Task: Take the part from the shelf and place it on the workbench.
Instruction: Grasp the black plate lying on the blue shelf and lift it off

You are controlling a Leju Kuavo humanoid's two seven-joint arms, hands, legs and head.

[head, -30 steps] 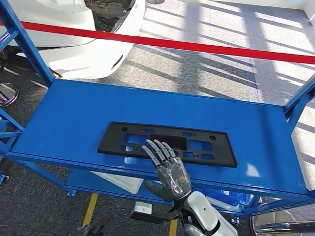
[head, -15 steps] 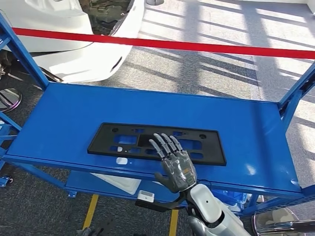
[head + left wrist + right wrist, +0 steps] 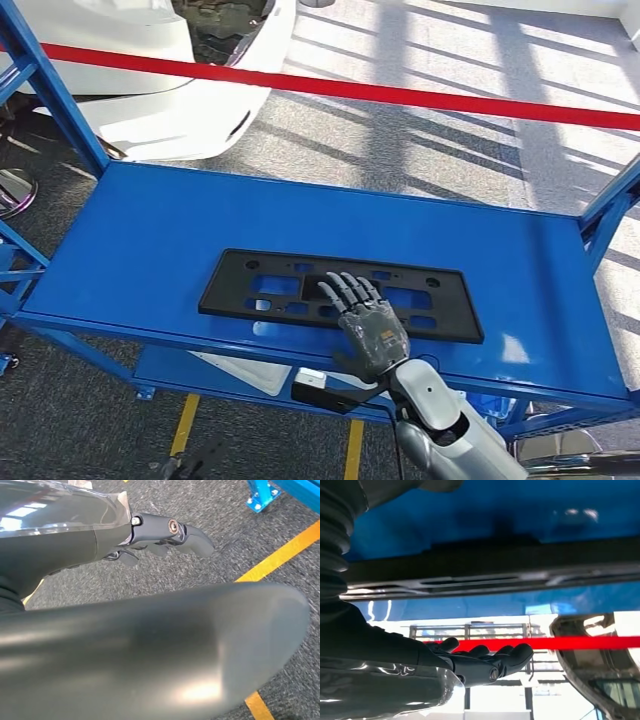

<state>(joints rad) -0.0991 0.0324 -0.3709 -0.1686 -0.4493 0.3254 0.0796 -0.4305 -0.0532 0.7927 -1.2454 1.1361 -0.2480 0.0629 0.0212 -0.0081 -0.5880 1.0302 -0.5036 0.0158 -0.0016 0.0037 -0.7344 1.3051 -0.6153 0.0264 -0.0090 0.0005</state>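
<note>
One part: black perforated plate [image 3: 341, 294] lies flat on blue shelf [image 3: 151, 240].
Right robot hand [image 3: 367, 325]: fingers spread, holding nothing, now advanced over the plate's near edge.
Left robot hand [image 3: 166, 532]: hangs empty near the floor.
Meaning: grasp imminent.

One black plastic part [image 3: 341, 295], a long flat plate with cut-out openings, lay on one blue shelf [image 3: 151, 240], at 6 o'clock from the middle of the deck. One robot hand, the right hand [image 3: 367, 328], showed above that part with fingers spread, and one left hand [image 3: 171, 532] hung over the floor. Beyond the shelf, toward 12 o'clock, ran one red barrier tape [image 3: 362, 92], with one white car body [image 3: 173, 90] at 10 o'clock and two yellow floor lines [image 3: 183, 423] at 6 o'clock.
</note>
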